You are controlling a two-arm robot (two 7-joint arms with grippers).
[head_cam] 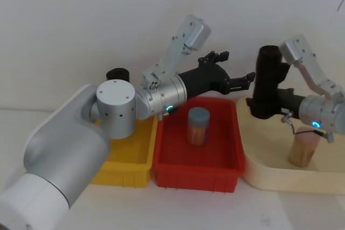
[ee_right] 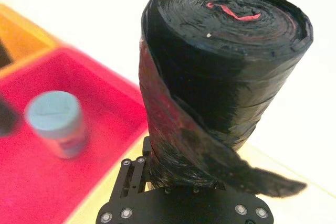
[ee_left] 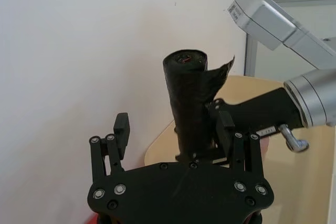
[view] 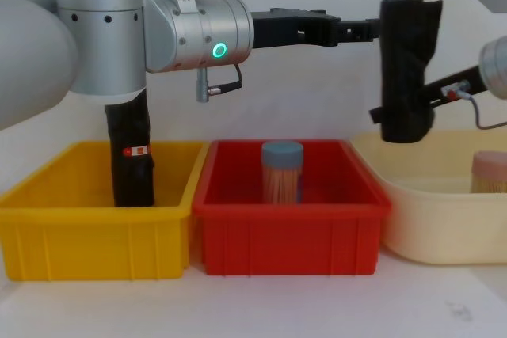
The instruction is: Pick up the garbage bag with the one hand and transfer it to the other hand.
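Garbage bag (view: 405, 69) upright in air, long axis vertical, above near rim of cream tray (view: 444, 219). Right pincer (ee_right: 184, 192) grips bag at lower end, closed on it. Left pincer (head_cam: 243, 81) wide open, level with upper part of bag, fingertips just beside it; touching or not, cannot tell.

Red bin (view: 293, 219): jar with blue lid (view: 283, 172). Yellow bin (view: 95, 231): second black roll (view: 131, 160), upright. Cream tray: pink jar (head_cam: 304, 148).

Judgement: transfer seems done; left pincer needs only to draw back.

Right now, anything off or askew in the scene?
Only the garbage bag: its loose flap juts out from the roll near the right gripper clamping its lower end. The left gripper stands open beside it. The jar sits upright in the red bin.
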